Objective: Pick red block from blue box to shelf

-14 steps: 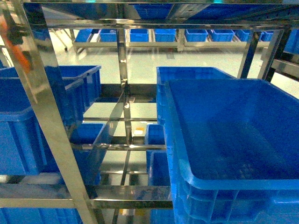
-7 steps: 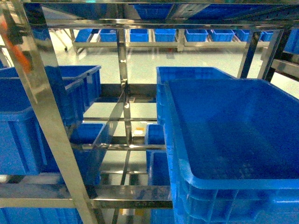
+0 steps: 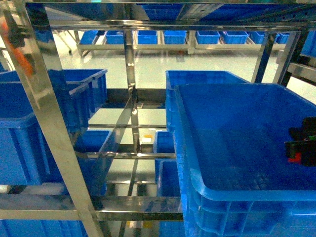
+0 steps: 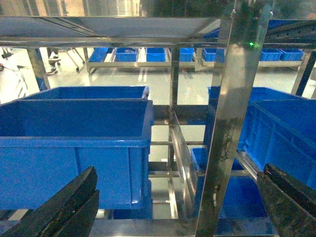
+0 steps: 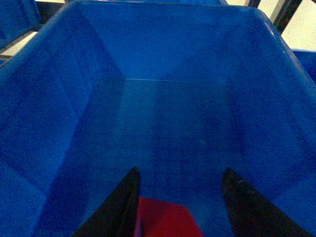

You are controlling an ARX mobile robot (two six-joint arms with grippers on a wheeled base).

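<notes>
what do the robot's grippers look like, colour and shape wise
Both are black. The left gripper shows two broad, flat, matte dark fingers tapering toward their tips, with a faintly textured surface. The right gripper has two slimmer black fingers tapering to narrow tips. In the head view it is a dark blocky shape at the right edge. No cables or markings can be made out.

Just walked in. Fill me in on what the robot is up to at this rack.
The right gripper is opening to release the red block between its fingers, hanging over the inside of a dark blue crate that sits on the shelf. The block is not yet set down. The left gripper is open and idle, facing the shelf.
</notes>
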